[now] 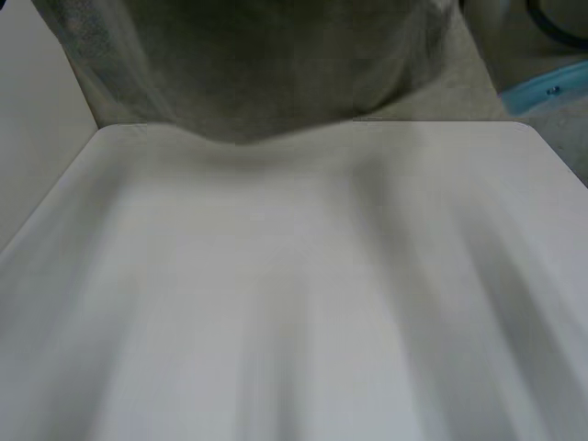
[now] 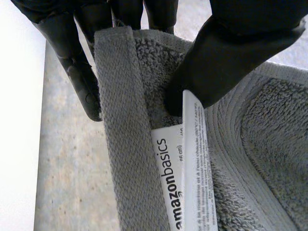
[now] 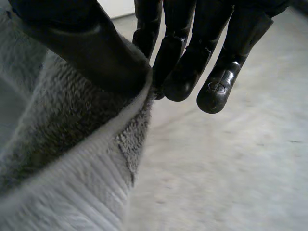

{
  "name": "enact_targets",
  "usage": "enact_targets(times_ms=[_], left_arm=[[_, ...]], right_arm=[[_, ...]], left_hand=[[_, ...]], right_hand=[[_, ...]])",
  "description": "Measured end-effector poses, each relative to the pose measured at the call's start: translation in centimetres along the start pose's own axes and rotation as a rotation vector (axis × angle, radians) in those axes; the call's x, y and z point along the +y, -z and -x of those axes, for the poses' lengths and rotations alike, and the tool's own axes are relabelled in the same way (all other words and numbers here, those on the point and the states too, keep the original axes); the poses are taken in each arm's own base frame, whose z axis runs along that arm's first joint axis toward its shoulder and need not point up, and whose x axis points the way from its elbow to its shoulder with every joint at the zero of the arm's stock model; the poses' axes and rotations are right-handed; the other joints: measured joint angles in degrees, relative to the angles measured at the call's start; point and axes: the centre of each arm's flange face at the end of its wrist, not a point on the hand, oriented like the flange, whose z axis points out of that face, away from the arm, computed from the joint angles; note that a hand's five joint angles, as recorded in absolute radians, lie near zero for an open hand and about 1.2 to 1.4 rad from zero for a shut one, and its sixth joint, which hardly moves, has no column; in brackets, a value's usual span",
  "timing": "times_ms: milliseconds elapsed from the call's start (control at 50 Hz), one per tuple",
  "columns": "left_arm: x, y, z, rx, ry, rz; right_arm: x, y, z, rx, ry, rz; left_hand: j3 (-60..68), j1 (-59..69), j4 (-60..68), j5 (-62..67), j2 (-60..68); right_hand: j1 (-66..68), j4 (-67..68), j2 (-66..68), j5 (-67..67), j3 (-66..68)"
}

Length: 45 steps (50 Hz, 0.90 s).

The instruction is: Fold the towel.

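Note:
The grey towel hangs in the air in front of the far edge of the white table, its lower edge dipping just over that edge. In the left wrist view my left hand pinches the towel between thumb and fingers at a hemmed corner, beside its white label. My right hand, in the right wrist view, pinches another hemmed corner of the towel between the thumb and curled fingers.
A light-blue joint cap of my raised right arm shows above the table's far right corner. A bare concrete wall stands behind the hanging towel.

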Motion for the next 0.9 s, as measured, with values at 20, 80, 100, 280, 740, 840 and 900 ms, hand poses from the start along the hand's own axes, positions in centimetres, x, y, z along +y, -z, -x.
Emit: enact_targets(times_ms=[20, 80, 100, 280, 740, 840, 900], left_arm=[[0.2, 0.1, 0.1, -0.001, 0.000, 0.003], [2.0, 1.3, 0.8, -0.017, 0.000, 0.063], [2.9, 1.9, 1.2, -0.025, 0.001, 0.096], [11.6, 10.8, 5.0, -0.091, 0.040, 0.488], [14.5, 19.1, 8.3, -0.175, 0.044, 0.739], [14.5, 19.1, 8.5, -0.186, 0.048, 0.738], [14.6, 19.2, 8.7, -0.192, 0.051, 0.740]], right_arm=[[0.3, 0.3, 0.5, -0.036, -0.008, 0.016], [2.4, 2.1, 3.0, -0.203, -0.054, 0.115], [3.2, 2.8, 3.9, -0.259, -0.072, 0.157], [10.2, 11.3, 9.3, -0.671, -0.112, 0.522], [14.3, 22.3, 15.3, -0.751, -0.269, 0.750], [14.5, 22.6, 14.9, -0.624, -0.363, 0.776], [14.6, 22.8, 14.5, -0.548, -0.392, 0.787]], left_hand=[[0.0, 0.0, 0.0, 0.0, 0.0], [0.0, 0.0, 0.0, 0.0, 0.0], [0.0, 0.0, 0.0, 0.0, 0.0], [0.1, 0.0, 0.0, 0.0, 0.1], [0.1, 0.1, 0.0, 0.0, 0.2], [0.1, 0.1, 0.0, 0.0, 0.2], [0.1, 0.1, 0.0, 0.0, 0.2]], right_hand=[[0.0, 0.0, 0.0, 0.0, 0.0], [0.0, 0.0, 0.0, 0.0, 0.0], [0.0, 0.0, 0.0, 0.0, 0.0], [0.0, 0.0, 0.0, 0.0, 0.0], [-22.7, -23.1, -22.7, -23.9, -23.3], [-32.6, -32.1, -31.2, -34.0, -32.6], [-35.8, -35.9, -34.7, -37.9, -36.1]])
